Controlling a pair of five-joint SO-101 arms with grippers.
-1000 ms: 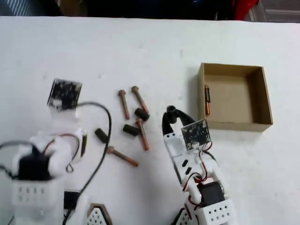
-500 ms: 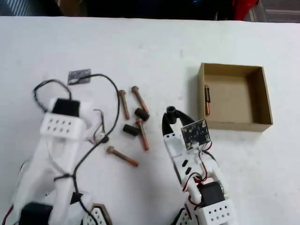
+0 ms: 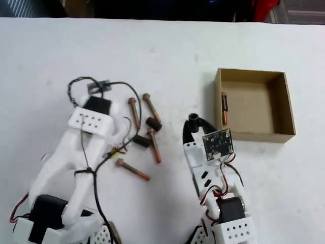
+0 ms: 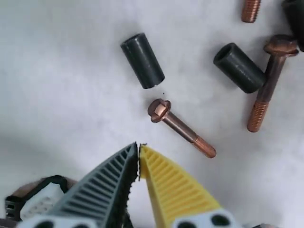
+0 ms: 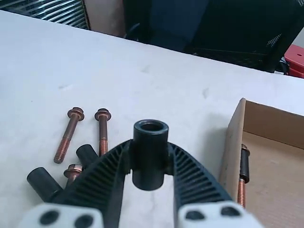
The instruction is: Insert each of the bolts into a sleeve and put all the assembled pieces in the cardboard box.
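Swung out from its folded spot, the left arm [image 3: 76,152] now stretches across the desk [image 3: 167,56] toward the loose parts, well to the left of the cardboard box [image 3: 254,136]. The right arm [image 3: 213,178] has edged a little closer to that box.

Nearest, the left tool [image 4: 138,147] has its grey and yellow fingers pressed together at the tips, gripping nothing. It sits just short of the head of the closest bolt [image 4: 180,127]. From above, the arm and its cable [image 3: 96,168] cover this tool.

Just past that bolt lies a black sleeve [image 4: 142,60], hidden under the arm in the high view. A second sleeve [image 4: 239,67] lies against or just beside another bolt [image 4: 265,80]; I cannot tell which. A third sleeve [image 4: 297,14] is cut off at the frame corner.

The right tool [image 5: 149,146] clamps a held sleeve [image 5: 150,142] upright, bore facing up, just off the box's near left corner.

Farther out, two bolts [image 3: 134,113] lie side by side, left of the box and about level with its middle.

Inside the box, an assembled piece [image 3: 224,108] lies along the left wall, a dark sleeve on a copper shank. Its finer detail is too small to make out.
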